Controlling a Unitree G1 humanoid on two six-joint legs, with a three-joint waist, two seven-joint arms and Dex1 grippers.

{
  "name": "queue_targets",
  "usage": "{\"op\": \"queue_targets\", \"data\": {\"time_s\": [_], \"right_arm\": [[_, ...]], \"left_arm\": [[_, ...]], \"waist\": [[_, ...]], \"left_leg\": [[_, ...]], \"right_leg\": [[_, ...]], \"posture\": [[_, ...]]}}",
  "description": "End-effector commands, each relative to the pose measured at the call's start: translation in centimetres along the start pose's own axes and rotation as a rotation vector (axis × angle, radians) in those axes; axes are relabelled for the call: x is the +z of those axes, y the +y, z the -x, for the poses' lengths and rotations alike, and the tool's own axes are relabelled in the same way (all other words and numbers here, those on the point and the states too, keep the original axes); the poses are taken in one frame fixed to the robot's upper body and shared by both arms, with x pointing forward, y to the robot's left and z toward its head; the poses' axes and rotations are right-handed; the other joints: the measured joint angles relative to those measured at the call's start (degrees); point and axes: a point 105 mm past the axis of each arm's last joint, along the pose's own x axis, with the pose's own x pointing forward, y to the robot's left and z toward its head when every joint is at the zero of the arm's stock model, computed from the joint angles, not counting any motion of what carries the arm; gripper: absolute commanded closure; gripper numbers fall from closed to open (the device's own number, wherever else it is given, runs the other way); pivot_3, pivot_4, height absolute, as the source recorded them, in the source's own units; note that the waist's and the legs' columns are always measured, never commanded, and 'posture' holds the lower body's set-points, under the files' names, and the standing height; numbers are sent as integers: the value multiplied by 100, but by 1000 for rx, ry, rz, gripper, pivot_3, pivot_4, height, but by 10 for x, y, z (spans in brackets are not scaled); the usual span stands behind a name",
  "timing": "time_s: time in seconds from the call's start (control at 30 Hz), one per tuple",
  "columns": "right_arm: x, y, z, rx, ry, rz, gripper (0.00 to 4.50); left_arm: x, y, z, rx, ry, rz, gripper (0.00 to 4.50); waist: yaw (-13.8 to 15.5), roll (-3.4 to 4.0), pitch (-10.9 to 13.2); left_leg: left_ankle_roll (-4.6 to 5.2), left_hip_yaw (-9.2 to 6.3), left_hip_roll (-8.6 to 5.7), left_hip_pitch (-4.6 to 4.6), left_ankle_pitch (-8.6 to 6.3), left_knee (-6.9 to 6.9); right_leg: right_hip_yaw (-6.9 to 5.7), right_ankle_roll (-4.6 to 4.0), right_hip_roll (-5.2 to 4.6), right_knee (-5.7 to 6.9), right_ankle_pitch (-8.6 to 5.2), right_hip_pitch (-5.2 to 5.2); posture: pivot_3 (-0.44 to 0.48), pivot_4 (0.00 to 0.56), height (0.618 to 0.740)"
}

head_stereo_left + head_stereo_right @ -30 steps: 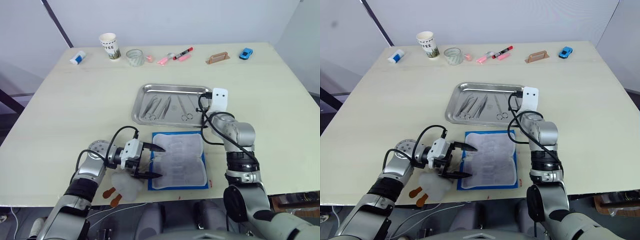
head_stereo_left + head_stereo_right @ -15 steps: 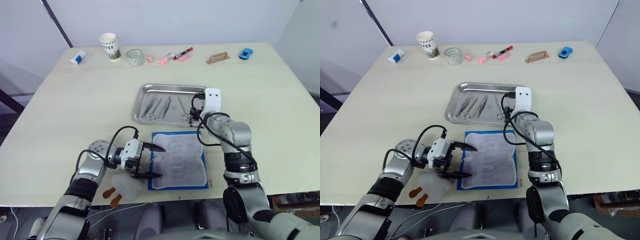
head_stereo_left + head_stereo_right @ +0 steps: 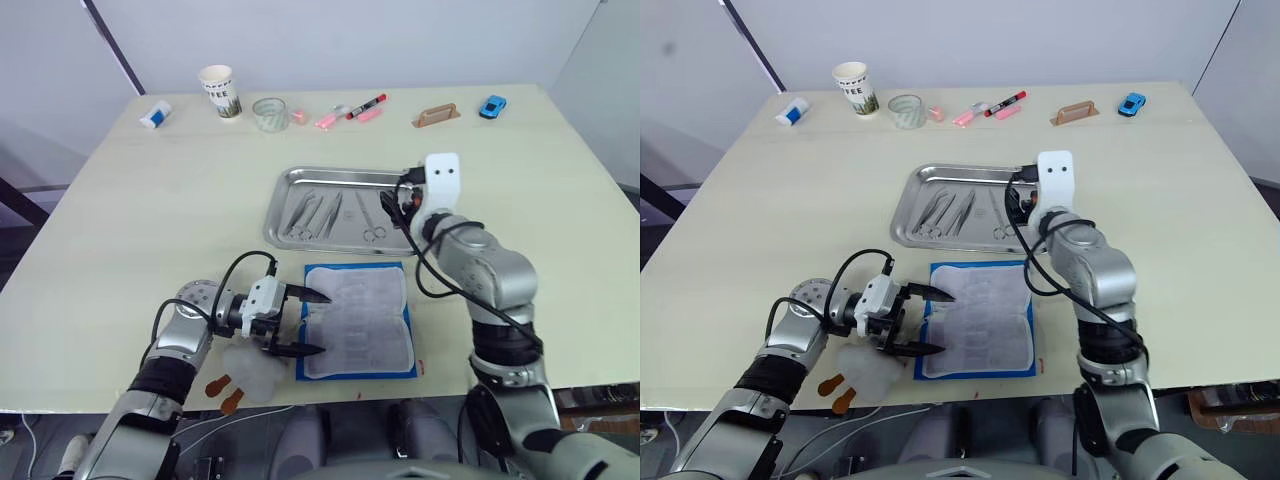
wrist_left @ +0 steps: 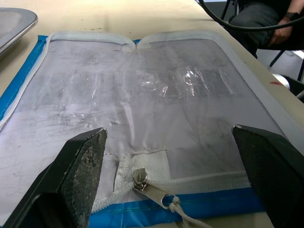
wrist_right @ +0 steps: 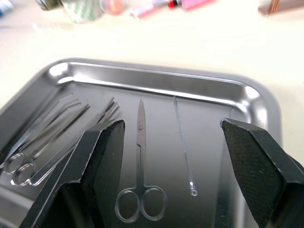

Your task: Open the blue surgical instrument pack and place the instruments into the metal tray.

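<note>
The blue surgical instrument pack lay unzipped and spread flat on the near part of the counter, its pale lining up and its pockets looking empty. Just beyond its far edge sat the metal tray, with the instruments already inside: ring-handled scissors, forceps toward the left end and a thin probe beside them.

The left gripper rested at the pack's left edge with its jaws spread wide, holding nothing; the zip pull lay between them. The right gripper hung over the right end of the tray, its jaws also wide and empty, the scissors directly below.

The work looked nearly complete, so the risks seemed to lie in the withdrawal. If the right arm dropped or swept left as it pulled away, a jaw could catch the tray's raised rim and shove the tray, or nudge the scissors into the probe (both are light and would slide readily on polished steel). If the left jaws closed where they sat, they might pinch the lining or the zip pull and drag the pack off the near counter edge.
</note>
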Motion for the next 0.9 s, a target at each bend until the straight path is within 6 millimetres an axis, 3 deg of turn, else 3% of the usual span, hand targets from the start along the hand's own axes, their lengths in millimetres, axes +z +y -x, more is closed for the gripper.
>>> {"op": "queue_targets", "data": {"time_s": [0.03, 0.23, 0.43, 0.67, 0.73, 0.9], "right_arm": [[19, 3, 27, 170, -158, 51, 934], [13, -13, 63, 306, -226, 120, 934], [-1, -34, 90, 361, -247, 161, 934], [-25, -66, 130, 407, -157, 135, 934], [-33, -70, 144, 431, -124, 144, 402], [-55, -92, 184, 415, -67, 109, 198]], "left_arm": [[12, 0, -3, 52, -81, 58, 0], [43, 5, 11, 151, -174, 96, 0], [49, 4, 36, 274, -161, 186, 0], [44, 12, 93, 623, -165, 252, 0], [39, 7, 107, 685, -133, 266, 0], [10, -20, 142, 819, 38, 277, 0]], "waist": [[-8, -2, 1], [-66, -27, 20], [-111, -37, 40], [-67, -67, 76], [-72, -69, 77], [-68, -72, 80]], "left_leg": [[0, -2, 0, -6, 0, 0], [0, -34, 0, -89, 0, 9], [0, -41, 0, -80, 0, 4], [-1, -39, -1, -80, 0, 9], [-1, -39, -1, -70, 0, 13], [-1, -38, -1, -69, 0, 9]], "right_leg": [[-2, 0, 1, -1, 0, -4], [-30, 4, 0, -19, 2, -56], [-32, 3, 3, -16, 2, -54], [-33, 3, -2, -13, 1, -53], [-33, 3, -2, -8, 2, -45], [-33, 1, -2, -11, 0, -45]], "posture": [[0, 150, 737], [0, 150, 737], [0, 150, 737], [0, 150, 737], [0, 150, 737], [0, 150, 737]]}}
